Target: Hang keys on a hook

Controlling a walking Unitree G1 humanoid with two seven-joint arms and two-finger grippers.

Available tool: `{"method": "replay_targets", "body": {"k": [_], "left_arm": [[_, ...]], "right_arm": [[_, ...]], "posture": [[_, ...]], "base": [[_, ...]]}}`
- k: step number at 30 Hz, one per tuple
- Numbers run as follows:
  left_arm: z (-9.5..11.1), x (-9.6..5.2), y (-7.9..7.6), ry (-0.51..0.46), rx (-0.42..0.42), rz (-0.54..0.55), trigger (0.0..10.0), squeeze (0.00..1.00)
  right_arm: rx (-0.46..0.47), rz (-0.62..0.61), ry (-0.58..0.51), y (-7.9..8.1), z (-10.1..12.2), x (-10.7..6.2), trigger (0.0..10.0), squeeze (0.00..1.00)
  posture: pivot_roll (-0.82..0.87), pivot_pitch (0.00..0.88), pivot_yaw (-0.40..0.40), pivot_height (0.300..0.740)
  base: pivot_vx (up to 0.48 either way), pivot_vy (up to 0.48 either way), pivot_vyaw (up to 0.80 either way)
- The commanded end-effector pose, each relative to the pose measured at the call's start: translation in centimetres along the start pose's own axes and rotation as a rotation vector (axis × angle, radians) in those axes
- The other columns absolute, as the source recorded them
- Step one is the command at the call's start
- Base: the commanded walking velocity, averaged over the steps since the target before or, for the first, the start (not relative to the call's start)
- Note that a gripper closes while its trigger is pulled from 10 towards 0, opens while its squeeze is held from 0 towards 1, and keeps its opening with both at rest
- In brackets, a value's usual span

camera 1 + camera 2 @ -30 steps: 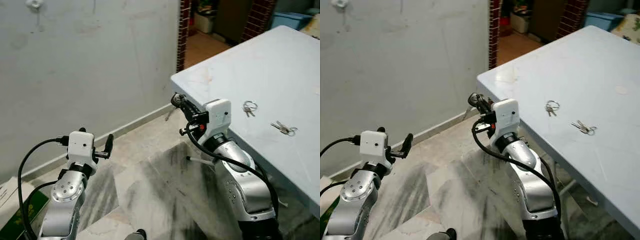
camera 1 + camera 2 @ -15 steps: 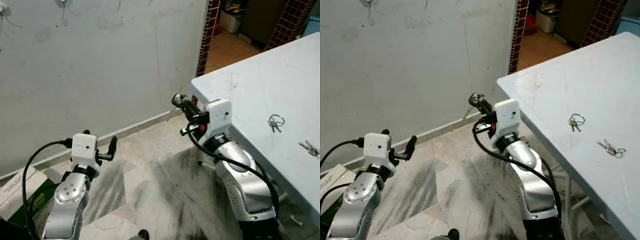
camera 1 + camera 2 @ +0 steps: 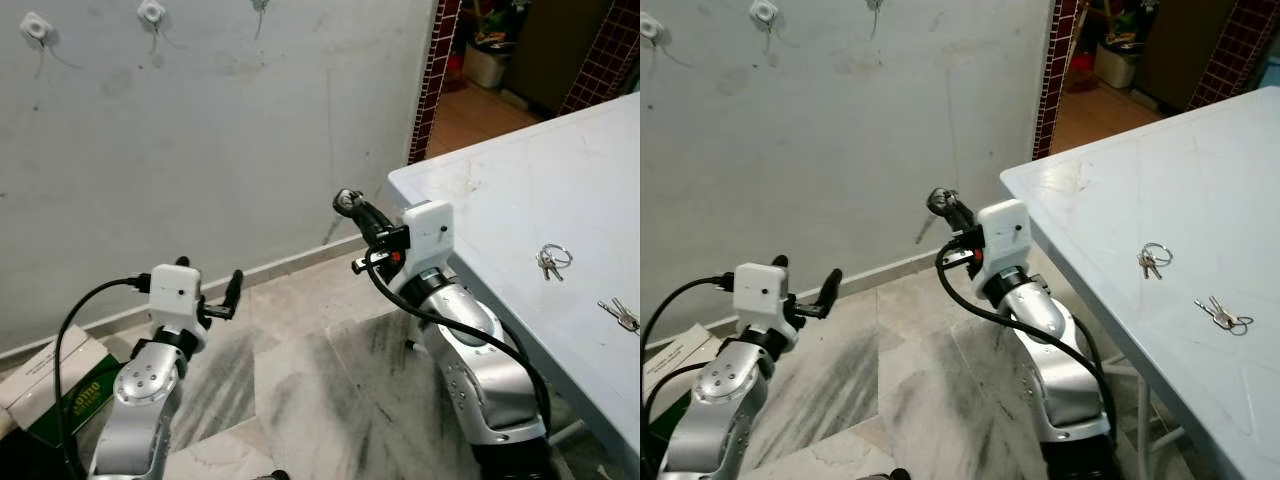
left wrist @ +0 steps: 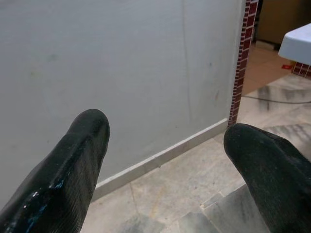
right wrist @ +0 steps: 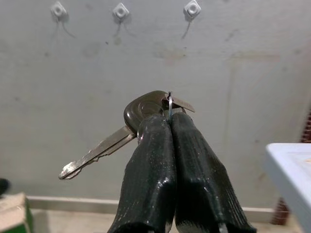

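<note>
Keys (image 5: pixel 127 127) sit pinched between the pressed-together black fingers of the right gripper (image 5: pixel 167 127), near the middle of the right wrist frame: a dark-headed key juts out toward the lower left of that frame, its silver blade angled down, and a thin ring stands up between the fingertips. In the left eye frame this gripper (image 3: pixel 350 205) is at centre, raised off the floor and pointing toward the grey wall (image 3: pixel 200 150), just left of the near corner of the pale table (image 3: pixel 500 190).

Three small white wall hooks run along the top of the right wrist frame: one at upper left (image 5: pixel 58 9), one beside it (image 5: pixel 120 10) and one further right (image 5: pixel 192 8). All three are well above and beyond the held keys, apart from them.

The left gripper (image 3: pixel 233 292) is in the lower left of the left eye frame, high over the marble floor (image 3: pixel 300 380); its fingers (image 4: pixel 73 165) are spread wide with nothing between them, facing the wall's skirting.

On the table, at the right edge of the left eye frame, lie two more key bunches: one on a ring (image 3: pixel 551 260) and another (image 3: pixel 621 315) nearer the frame's edge, apart from each other. A cardboard box (image 3: pixel 50 385) with green print lies on the floor at lower left. A brick-tiled doorway edge (image 3: pixel 438 60) rises at upper right.
</note>
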State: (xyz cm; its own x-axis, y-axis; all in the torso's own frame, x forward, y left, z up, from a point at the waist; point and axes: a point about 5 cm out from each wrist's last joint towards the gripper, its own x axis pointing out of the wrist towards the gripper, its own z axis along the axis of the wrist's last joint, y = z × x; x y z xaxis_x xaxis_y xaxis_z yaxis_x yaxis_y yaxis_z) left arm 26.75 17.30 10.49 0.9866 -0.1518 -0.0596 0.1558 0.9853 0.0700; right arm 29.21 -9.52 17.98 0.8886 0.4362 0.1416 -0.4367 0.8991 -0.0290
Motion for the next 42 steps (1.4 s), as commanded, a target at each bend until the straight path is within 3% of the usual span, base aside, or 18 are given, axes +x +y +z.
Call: {"method": "replay_targets", "body": {"k": [1,17,28,42], "left_arm": [[0.1,-0.2,0.8,-0.001,0.01,0.022,10.0,0.0],[0.1,-0.2,0.7,-0.002,0.004,0.015,10.0,0.0],[-0.1,-0.5,0.7,0.005,-0.001,0.011,10.0,0.0],[-0.1,-0.5,0.6,0.006,-0.008,0.005,10.0,0.0]], "right_arm": [[0.01,0.018,-0.011,0.5,0.2,0.3,10.0,0.0],[0.011,0.014,-0.015,0.5,0.2,0.2,10.0,0.0],[-0.011,-0.056,-0.005,-0.6,-0.4,-0.4,10.0,0.0],[-0.008,-0.1,0.014,-0.6,-1.5,-0.9,10.0,0.0]], "posture": [[0.03,0.084,0.038,0.74],[0.03,0.091,0.038,0.74],[0.03,0.096,0.039,0.74],[0.03,0.09,0.038,0.74]], "base": [[0.0,0.0,0.0],[0.246,0.0,0.0],[0.285,0.0,0.0],[0.317,0.104,0.0]]}}
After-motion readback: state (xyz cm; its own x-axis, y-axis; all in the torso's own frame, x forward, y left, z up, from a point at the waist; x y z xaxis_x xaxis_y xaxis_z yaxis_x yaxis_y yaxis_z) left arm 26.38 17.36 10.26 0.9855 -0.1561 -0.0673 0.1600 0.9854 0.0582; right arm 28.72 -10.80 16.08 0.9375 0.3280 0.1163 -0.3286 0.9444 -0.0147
